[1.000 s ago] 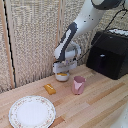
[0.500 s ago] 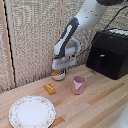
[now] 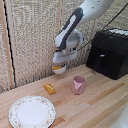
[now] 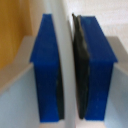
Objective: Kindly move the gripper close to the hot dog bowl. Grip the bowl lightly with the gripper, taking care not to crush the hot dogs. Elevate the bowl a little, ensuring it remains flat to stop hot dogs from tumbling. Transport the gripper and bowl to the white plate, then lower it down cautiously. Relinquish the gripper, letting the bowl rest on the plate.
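Note:
My gripper [image 3: 60, 62] is shut on the rim of the hot dog bowl [image 3: 59, 68], a small pale bowl with orange-yellow hot dogs [image 3: 58, 67] showing inside. The bowl hangs in the air well above the wooden table, behind the loose orange piece. The white plate [image 3: 32, 111] with its floral rim lies on the table at the exterior view's lower left, apart from the bowl. In the wrist view the two blue fingers [image 4: 47, 65] clamp a thin pale bowl wall [image 4: 66, 60] between them.
A loose orange-brown oblong piece [image 3: 49, 89] lies on the table below the bowl. A pink cup [image 3: 78, 84] stands to the exterior view's right of it. A black appliance [image 3: 110, 52] stands at the back right. A woven screen lines the back.
The gripper has risen with the bowl in it, from near the table surface to well above it. The plate, cup and loose piece have not moved.

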Tool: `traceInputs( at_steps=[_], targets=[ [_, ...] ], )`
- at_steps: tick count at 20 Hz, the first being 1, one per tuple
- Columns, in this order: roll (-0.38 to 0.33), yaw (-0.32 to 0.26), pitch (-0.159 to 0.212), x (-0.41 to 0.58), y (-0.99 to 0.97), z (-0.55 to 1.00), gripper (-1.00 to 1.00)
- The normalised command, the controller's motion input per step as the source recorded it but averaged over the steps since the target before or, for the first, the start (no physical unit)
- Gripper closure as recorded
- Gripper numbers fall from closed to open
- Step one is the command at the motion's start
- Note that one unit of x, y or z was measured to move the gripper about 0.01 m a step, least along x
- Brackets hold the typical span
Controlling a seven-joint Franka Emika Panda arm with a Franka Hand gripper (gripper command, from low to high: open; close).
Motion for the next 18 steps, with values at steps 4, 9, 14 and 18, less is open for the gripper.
traceInputs(
  at_steps=[4, 9, 14, 18],
  targets=[
    [0.096, 0.02, -0.043, -0.007, 0.11, 0.86, 1.0],
    [0.066, 0.003, -0.067, -0.238, 0.34, 0.87, 1.0],
    [0.045, 0.0, -0.093, -0.461, 0.55, 0.76, 1.0],
    [0.059, 0.0, -0.045, -0.59, 0.69, 0.6, 1.0]
  ],
)
